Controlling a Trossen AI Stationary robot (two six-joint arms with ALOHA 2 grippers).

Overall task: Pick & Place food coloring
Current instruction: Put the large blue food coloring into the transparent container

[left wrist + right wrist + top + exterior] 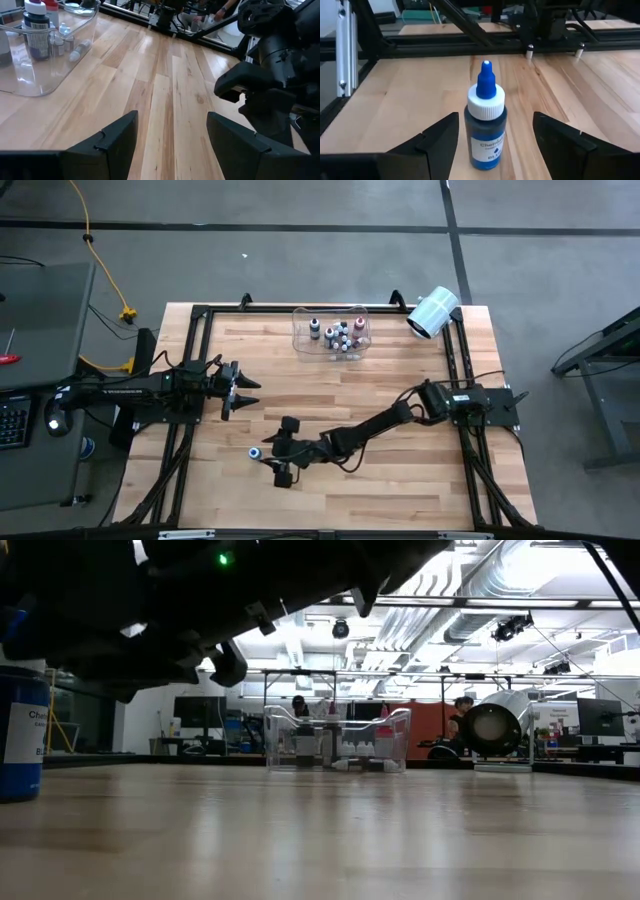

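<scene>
A small food coloring bottle (486, 125) of dark blue liquid, with a white collar and a blue dropper tip, stands upright on its base on the wooden table (380, 380). In the high view this bottle (256, 451) is left of centre. My right gripper (495, 131) is open, one finger on each side of the bottle and apart from it. Several more food coloring bottles (338, 335) stand in a clear plastic bin (300, 340) at the far edge. My left gripper (243, 388) waits open at the table's left.
A large white cylinder lies at the far right corner. Black frame rails (200, 340) run along the table's edges. Bare wood lies between the blue bottle and the bin. In the low view the right arm (200, 600) hangs dark over the bottle (22, 735).
</scene>
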